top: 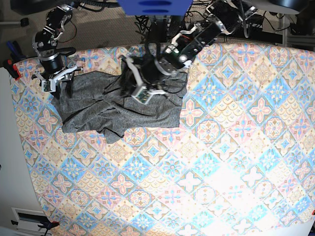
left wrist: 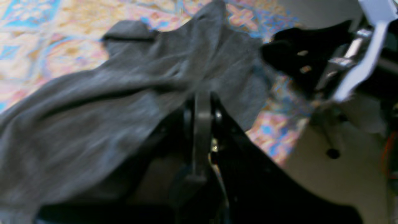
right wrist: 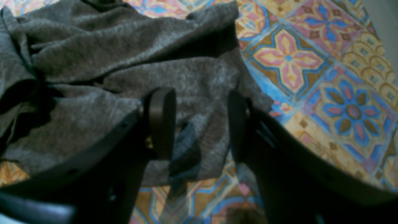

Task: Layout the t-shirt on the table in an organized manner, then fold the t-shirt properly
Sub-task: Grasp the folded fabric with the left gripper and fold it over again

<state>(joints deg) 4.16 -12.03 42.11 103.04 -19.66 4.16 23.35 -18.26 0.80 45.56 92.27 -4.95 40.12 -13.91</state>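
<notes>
A heathered charcoal-grey soft knit t-shirt (top: 115, 105) is seen lying crumpled in deep, rounded folds on the far left part of the table (top: 236, 147), which is covered by a cloth printed with pastel pink, blue and beige diamond tiles and floral motifs. The left gripper (left wrist: 202, 102), of matte black plastic, is closed tight, and nothing is pinched between its jaws. The right gripper (right wrist: 199, 121) is held partly open over the shirt's edge, its flat dark fingers (right wrist: 160, 121) apart, with nothing clamped between them.
</notes>
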